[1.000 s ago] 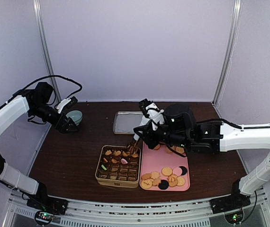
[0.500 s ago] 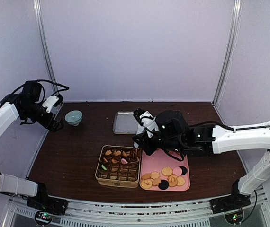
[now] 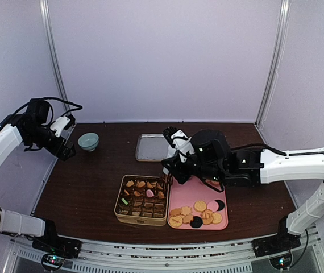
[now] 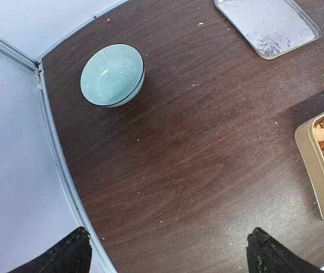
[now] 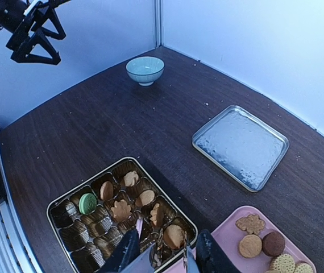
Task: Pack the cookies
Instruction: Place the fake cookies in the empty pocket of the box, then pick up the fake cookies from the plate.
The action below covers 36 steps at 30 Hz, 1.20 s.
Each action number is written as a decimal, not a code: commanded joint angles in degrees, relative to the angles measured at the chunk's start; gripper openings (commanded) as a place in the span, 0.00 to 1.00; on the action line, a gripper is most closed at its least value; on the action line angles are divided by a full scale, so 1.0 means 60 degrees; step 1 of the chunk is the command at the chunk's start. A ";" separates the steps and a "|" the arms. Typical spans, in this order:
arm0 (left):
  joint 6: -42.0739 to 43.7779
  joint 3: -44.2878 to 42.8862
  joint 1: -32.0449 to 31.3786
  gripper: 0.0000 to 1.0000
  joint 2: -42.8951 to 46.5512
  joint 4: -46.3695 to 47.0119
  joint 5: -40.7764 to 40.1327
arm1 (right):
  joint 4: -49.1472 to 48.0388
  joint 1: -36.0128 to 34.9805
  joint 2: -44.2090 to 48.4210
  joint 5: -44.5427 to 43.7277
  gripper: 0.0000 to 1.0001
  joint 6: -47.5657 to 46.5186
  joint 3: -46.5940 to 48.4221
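Observation:
The cookies [image 3: 199, 213] lie on a pink tray [image 3: 183, 195], round tan ones with a few pink and black. Other cookies [image 5: 121, 207] sit in paper cups in a gold tin [image 3: 117, 202]. My right gripper [image 3: 169, 175] is shut on metal tongs [image 5: 180, 259] over the tin's right corner. In the right wrist view the gripper [image 5: 167, 257] holds the tong tips just above a tan cookie [image 5: 173, 235] in the corner cup, and the tips hold nothing. My left gripper [image 3: 65, 149] is open and empty [image 4: 165, 256], high over the table's far left.
A pale green bowl [image 3: 88, 140] stands at the back left, near the left gripper. A shallow metal tray [image 3: 150, 147] lies behind the tin. The left wall post and the table's left edge run close to the left gripper [image 5: 34, 37].
My left arm has drawn back to the left, away from the bowl, then held still. My right gripper with the tongs has stayed nearly in place over the tin's corner.

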<state>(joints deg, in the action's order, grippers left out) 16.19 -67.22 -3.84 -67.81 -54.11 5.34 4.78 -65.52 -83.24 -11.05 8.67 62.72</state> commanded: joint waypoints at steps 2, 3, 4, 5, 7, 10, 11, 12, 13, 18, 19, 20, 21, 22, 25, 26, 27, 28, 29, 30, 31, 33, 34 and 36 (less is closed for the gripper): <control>0.0011 -0.0292 0.0087 0.98 -0.0109 0.0009 0.0472 | -0.0119 0.0644 0.0977 -0.0463 0.33 -0.0125 0.0177; -0.0001 -0.0297 0.0083 0.98 -0.0102 0.0009 0.0543 | -0.0142 0.0848 0.1050 -0.0470 0.33 -0.0036 0.0057; -0.0033 -0.0288 0.0083 0.98 -0.0096 0.0009 0.0655 | -0.0158 0.1027 0.1109 -0.0482 0.33 0.0019 -0.0039; -0.0076 -0.0271 0.0090 0.98 -0.0102 0.0009 0.0747 | -0.0191 0.1209 0.1131 -0.0498 0.33 0.0064 -0.0179; -0.0202 -0.0193 0.0087 0.98 -0.0109 0.0016 0.1029 | -0.0348 0.1540 0.1092 -0.0551 0.33 0.0093 -0.0441; -0.0239 0.0002 0.0094 0.98 -0.0138 0.0053 0.1546 | -0.0689 0.1956 0.0849 -0.0451 0.36 0.0094 -0.0733; -0.0158 0.0101 0.0084 0.98 -0.0124 0.0099 0.1738 | -0.0752 0.2046 0.0730 -0.0383 0.36 0.0101 -0.0753; -0.0108 0.0239 0.0090 0.98 -0.0062 0.0222 0.1851 | -0.0816 0.2111 0.0604 -0.0385 0.36 0.0107 -0.0763; -0.0068 0.0385 0.0087 0.98 0.0023 0.0371 0.1937 | -0.0875 0.2183 0.0502 -0.0367 0.36 0.0101 -0.0759; -0.0053 0.0278 0.0083 0.98 -0.0154 0.0341 0.2498 | -0.1296 0.2405 -0.0042 -0.0367 0.37 0.0050 -0.0796; -0.0118 0.0186 0.0086 0.98 -0.0267 0.0226 0.2607 | -0.1395 0.2434 -0.0137 -0.0343 0.37 0.0030 -0.0814; -0.0163 0.0096 0.0089 0.98 -0.0327 0.0159 0.2690 | -0.1484 0.2459 -0.0234 -0.0349 0.37 -0.0002 -0.0818; -0.0237 0.0035 0.0091 0.98 -0.0342 0.0150 0.2754 | -0.1574 0.2494 -0.0337 -0.0351 0.37 -0.0019 -0.0815; -0.0262 0.0035 0.0084 0.98 -0.0309 0.0173 0.2821 | -0.1668 0.2536 -0.0436 -0.0333 0.37 -0.0037 -0.0827; -0.0316 0.0022 0.0090 0.98 -0.0221 0.0170 0.2995 | -0.1913 0.2657 -0.0724 -0.0270 0.38 0.0064 -0.0878; -0.0323 -0.0049 0.0085 0.98 -0.0213 0.0113 0.3025 | -0.2010 0.2691 -0.0805 -0.0208 0.39 0.0108 -0.0897; -0.0315 -0.0122 0.0083 0.98 -0.0223 0.0013 0.3059 | -0.2097 0.2717 -0.0899 -0.0165 0.39 0.0149 -0.0905; -0.0303 -0.0210 0.0088 0.98 -0.0244 -0.0082 0.3132 | -0.2112 0.2749 -0.0977 -0.0120 0.40 0.0165 -0.0903; -0.0289 -0.0303 0.0085 0.98 -0.0252 -0.0193 0.3236 | -0.2129 0.2757 -0.1093 -0.0077 0.40 0.0179 -0.0902; -0.0272 -0.0366 0.0083 0.98 -0.0255 -0.0302 0.3355 | -0.2131 0.2774 -0.1153 -0.0055 0.40 0.0181 -0.0906; -0.0254 -0.0405 0.0083 0.98 -0.0248 -0.0347 0.3526 | -0.2131 0.2775 -0.1197 -0.0049 0.40 0.0193 -0.0920; -0.0240 -0.0413 0.0087 0.98 -0.0193 -0.0357 0.3917 | -0.2129 0.2773 -0.1245 -0.0047 0.40 0.0228 -0.1001; -0.0233 -0.0402 0.0090 0.98 -0.0166 -0.0357 0.4059 | -0.2129 0.2780 -0.1224 -0.0037 0.40 0.0242 -0.1069; -0.0209 -0.0424 0.0083 0.98 -0.0112 -0.0370 0.4163 | -0.2136 0.2788 -0.1138 -0.0019 0.40 0.0314 -0.1226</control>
<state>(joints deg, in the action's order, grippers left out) 14.85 -68.18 -3.79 -69.32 -55.59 25.96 -6.02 -49.12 -90.45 -11.60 9.43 57.14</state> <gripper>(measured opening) 0.978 0.396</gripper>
